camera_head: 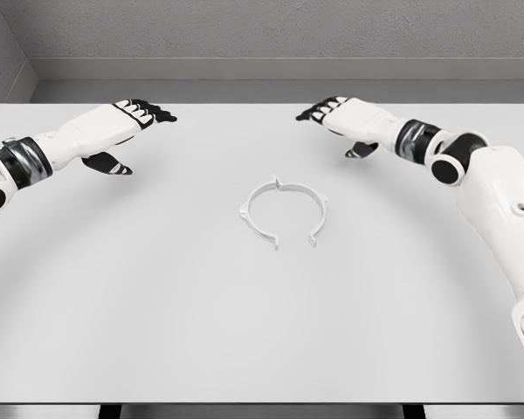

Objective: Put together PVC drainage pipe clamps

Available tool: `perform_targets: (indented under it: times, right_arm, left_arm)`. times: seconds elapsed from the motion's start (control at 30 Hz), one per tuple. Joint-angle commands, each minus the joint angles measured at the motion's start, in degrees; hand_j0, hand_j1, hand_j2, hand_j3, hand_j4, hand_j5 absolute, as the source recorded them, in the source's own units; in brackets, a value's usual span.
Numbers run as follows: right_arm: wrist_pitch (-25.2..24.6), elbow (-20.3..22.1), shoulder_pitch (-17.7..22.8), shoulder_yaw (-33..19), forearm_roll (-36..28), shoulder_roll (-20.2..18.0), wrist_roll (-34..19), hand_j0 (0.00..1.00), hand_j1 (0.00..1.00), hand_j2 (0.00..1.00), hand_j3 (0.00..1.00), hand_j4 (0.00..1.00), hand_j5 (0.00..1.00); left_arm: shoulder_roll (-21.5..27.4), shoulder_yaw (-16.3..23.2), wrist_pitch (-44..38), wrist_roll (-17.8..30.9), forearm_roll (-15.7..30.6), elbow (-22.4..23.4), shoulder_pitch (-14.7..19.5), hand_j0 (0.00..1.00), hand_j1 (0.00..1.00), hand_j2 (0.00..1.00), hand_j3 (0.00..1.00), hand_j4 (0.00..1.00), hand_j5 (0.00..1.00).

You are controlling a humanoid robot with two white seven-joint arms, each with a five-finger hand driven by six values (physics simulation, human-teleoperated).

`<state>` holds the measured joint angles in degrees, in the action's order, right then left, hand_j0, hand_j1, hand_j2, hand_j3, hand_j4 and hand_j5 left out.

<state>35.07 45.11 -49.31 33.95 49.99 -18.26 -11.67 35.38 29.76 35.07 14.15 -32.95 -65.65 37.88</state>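
Your white plastic ring-shaped pipe clamp (284, 212) lies flat near the middle of the pale grey bench (157, 332). The ring is not closed: you can see a gap in it on the side nearest the robot, with a small lug at each end of the gap, and further small tabs stand out at its far side and at its left and right. Nothing touches it.

Your left hand (131, 122) hovers over the far left part of the bench, well apart from the clamp, palm down, its black-tipped fingers (153, 112) stretched out and pointing toward the middle, the thumb hanging below; it holds nothing. Your right hand (345, 118) mirrors it over the far right part, also well away from the clamp, fingers extended toward the middle, thumb down, empty. Its white arm runs back along the right edge of the view.

Behind the bench a grey wall (271, 30) closes the scene.
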Motion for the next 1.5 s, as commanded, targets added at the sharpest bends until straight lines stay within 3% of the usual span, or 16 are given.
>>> perform_targets:
  times: [0.0,0.07,0.37,0.5,0.7,1.2,1.3,1.47]
  right_arm:
    - [-0.1,2.7,0.2,-0.1,-0.4,-0.2,-0.2,1.00,1.00,1.00,1.00,1.00,1.00]
    - [-0.1,5.2,1.5,-0.1,-0.2,-0.3,-0.3,1.00,1.00,1.00,1.00,1.00,1.00]
    - [-0.1,6.0,3.6,0.4,-0.1,-1.0,-0.5,1.00,1.00,1.00,1.00,1.00,1.00]
    - [-0.1,10.3,4.6,0.4,-0.1,-1.1,-0.8,1.00,1.00,1.00,1.00,1.00,1.00]
    - [-0.1,12.8,5.8,0.4,-0.2,-1.5,-2.3,1.00,1.00,1.00,1.00,1.00,1.00]
    - [-0.1,13.8,7.9,0.6,0.0,-2.0,-3.3,1.00,1.00,1.00,1.00,1.00,1.00]
    - [-0.1,16.9,8.6,0.5,-0.1,-2.1,-5.7,1.00,1.00,1.00,1.00,1.00,1.00]
    - [-0.1,17.1,8.7,0.5,-0.1,-2.1,-5.9,1.00,1.00,1.00,1.00,1.00,1.00]
  left_arm:
    - [0.0,0.0,-0.1,0.0,0.3,0.0,0.0,1.00,1.00,1.00,1.00,1.00,1.00]
    - [0.0,0.0,-0.1,0.0,0.4,0.0,0.0,1.00,1.00,1.00,1.00,1.00,1.00]
    - [0.1,0.0,-0.1,0.0,0.4,0.0,0.1,1.00,1.00,1.00,1.00,1.00,1.00]
    - [0.1,0.0,-0.1,-0.1,0.4,0.0,0.1,1.00,1.00,1.00,1.00,1.00,1.00]
    - [0.0,0.8,-0.1,0.0,0.3,-2.1,0.0,1.00,1.00,1.00,1.00,1.00,1.00]
    - [0.2,0.8,-0.1,-0.1,1.4,-2.2,-0.3,1.00,1.00,1.00,1.00,1.00,1.00]
    - [0.2,0.8,-0.1,-0.1,1.4,-2.2,-0.3,1.00,1.00,1.00,1.00,1.00,1.00]
    - [0.2,0.8,-0.1,-0.1,1.4,-2.2,-0.3,1.00,1.00,1.00,1.00,1.00,1.00]
